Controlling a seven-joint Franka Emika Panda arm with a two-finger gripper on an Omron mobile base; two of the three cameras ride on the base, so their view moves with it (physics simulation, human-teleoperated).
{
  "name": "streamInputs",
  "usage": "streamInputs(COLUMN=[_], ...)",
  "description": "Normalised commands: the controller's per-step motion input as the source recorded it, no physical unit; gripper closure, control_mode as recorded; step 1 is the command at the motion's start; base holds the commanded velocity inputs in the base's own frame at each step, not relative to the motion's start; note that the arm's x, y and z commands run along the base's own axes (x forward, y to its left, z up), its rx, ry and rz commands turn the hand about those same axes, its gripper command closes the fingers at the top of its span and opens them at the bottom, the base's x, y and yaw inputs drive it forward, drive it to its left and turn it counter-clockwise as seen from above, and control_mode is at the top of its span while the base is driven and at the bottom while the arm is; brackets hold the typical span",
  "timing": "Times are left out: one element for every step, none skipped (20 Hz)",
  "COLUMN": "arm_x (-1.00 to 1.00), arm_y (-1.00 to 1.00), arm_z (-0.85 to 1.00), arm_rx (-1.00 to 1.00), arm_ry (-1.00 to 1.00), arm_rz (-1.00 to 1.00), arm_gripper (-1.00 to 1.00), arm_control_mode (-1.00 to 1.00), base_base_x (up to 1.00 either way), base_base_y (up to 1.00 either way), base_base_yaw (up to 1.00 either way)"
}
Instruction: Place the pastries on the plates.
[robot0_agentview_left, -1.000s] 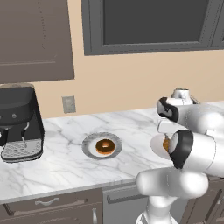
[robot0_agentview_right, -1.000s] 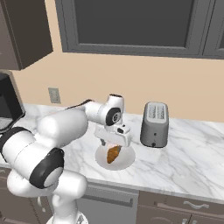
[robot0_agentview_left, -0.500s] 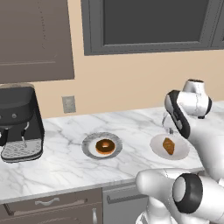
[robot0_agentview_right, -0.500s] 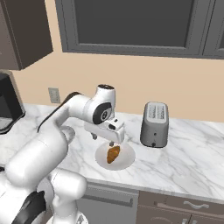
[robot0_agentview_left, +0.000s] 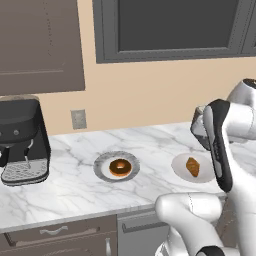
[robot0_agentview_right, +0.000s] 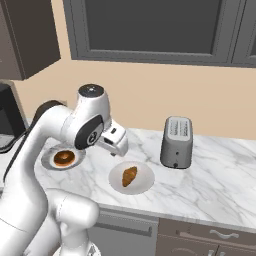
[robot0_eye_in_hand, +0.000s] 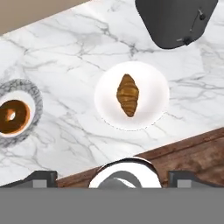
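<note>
- The chocolate-glazed doughnut (robot0_agentview_left: 120, 167) is lying in the middle of the white plate with the grey patterned rim (robot0_agentview_left: 101, 162) on the marble table (robot0_agentview_left: 75, 190).
- The golden-brown croissant (robot0_agentview_right: 129, 176) is resting on the plain white plate (robot0_agentview_right: 145, 185), just in front of the grey toaster (robot0_agentview_right: 177, 142) and to the right of the doughnut's plate.
- The two plates are sitting apart from each other, each carrying one pastry.
- The gripper (robot0_agentview_right: 116, 141) is hanging above the table between the two plates, touching neither; its jaws are standing wide apart and holding nothing.
- In the hand view the croissant (robot0_eye_in_hand: 127, 95) is lying centred on its plate (robot0_eye_in_hand: 153, 94), the doughnut (robot0_eye_in_hand: 13, 116) is showing at the left edge, and the two finger tips (robot0_eye_in_hand: 41, 179) are rising far apart at the bottom.
- A black coffee machine (robot0_agentview_left: 20, 140) is standing at the table's left end.
</note>
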Motion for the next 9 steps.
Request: streamInputs(arm_x=[-0.55,-0.53,-0.53,-0.53,-0.51,-0.47,-0.5,-0.44,-0.41], arm_y=[0.19,0.22,0.21,0.19,0.24,0.19,0.19,0.22,0.15], arm_z=[0.88,0.87,0.84,0.83,0.85,0.85,0.85,0.84,0.85], arm_rx=[-0.03,-0.04,-0.05,-0.04,-0.04,-0.03,-0.03,-0.03,-0.03], arm_ry=[-0.33,-0.33,-0.34,-0.34,-0.37,-0.33,-0.33,-0.33,-0.3], arm_rz=[-0.05,-0.05,-0.05,-0.05,-0.05,-0.05,-0.05,-0.05,-0.05], arm_gripper=[-1.0,-1.0,-1.0,-1.0,-1.0,-1.0,-1.0,-1.0,-1.0], arm_control_mode=[-1.0,-1.0,-1.0,-1.0,-1.0,-1.0,-1.0,-1.0,-1.0], base_base_x=[0.0,0.0,0.0,0.0,0.0,0.0,0.0,0.0,0.0], base_base_y=[0.0,0.0,0.0,0.0,0.0,0.0,0.0,0.0,0.0], base_base_yaw=[0.0,0.0,0.0,0.0,0.0,0.0,0.0,0.0,0.0])
